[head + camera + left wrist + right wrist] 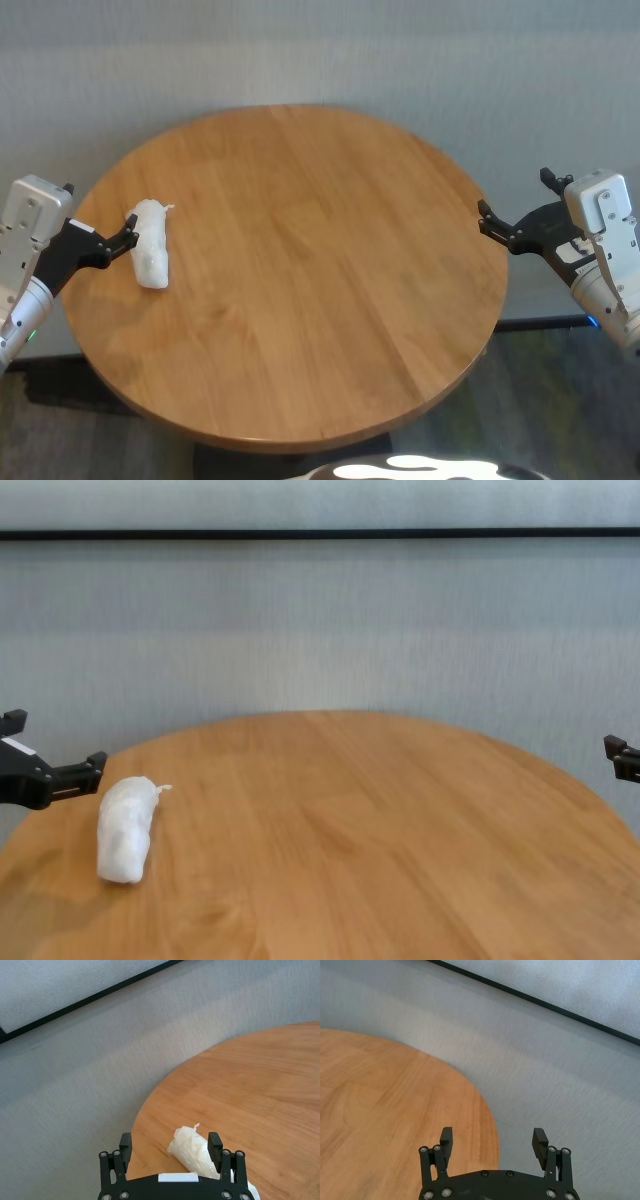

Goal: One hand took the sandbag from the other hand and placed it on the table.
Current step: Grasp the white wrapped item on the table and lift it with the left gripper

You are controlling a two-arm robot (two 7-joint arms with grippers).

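The white sandbag lies flat on the round wooden table near its left edge, tuft end pointing away from me. My left gripper, on the green-ringed wrist, hovers open at that edge, one fingertip close beside the bag's far end. In the left wrist view the sandbag shows under the open left gripper, nearer to one finger. My right gripper, on the blue-ringed wrist, stands open and empty just off the table's right edge, as in its own view.
Wide bare wood spreads between the two arms across the tabletop. A grey wall with a dark horizontal strip stands behind the table. Grey floor shows past the table's rim.
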